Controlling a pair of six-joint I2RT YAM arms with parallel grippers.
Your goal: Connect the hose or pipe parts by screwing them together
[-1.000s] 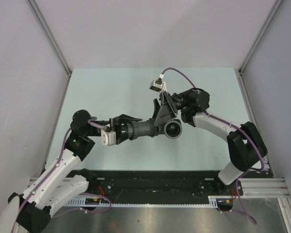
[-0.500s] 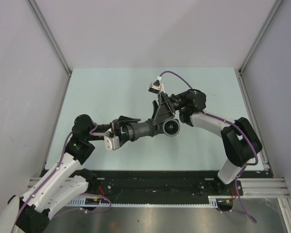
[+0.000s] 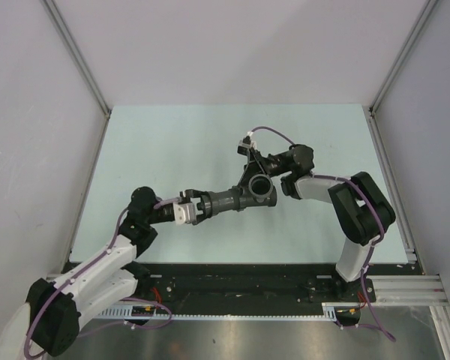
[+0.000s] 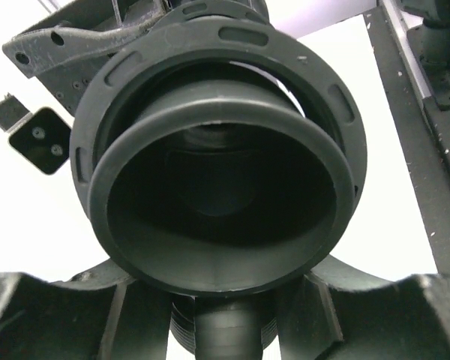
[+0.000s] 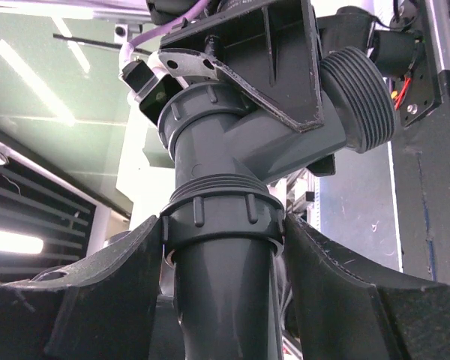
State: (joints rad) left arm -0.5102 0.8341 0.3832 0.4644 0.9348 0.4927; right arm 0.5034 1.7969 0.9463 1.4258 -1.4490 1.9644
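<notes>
Right wrist view: the right gripper (image 5: 223, 229) is seen clenched on the straight tube (image 5: 225, 307), fingers pressed to either side of its ribbed collar (image 5: 225, 214); the branched fitting (image 5: 247, 139) sits just beyond the fingertips, in line with the tube. The left gripper (image 3: 198, 205) is clamped on the tube's far end, whose flared mouth (image 4: 214, 202) faces back into its palm. A few thread turns are seen above the collar, so the joint is judged not fully home. Both axes should be kept in one line, one part held fast, the other turned by the ribs, cross-threading avoided. Parts: rigid matte dark grey moulded plastic, coarse threads on the side port (image 5: 360, 97), smooth rounded lip, slotted ring (image 4: 322, 90) behind it
</notes>
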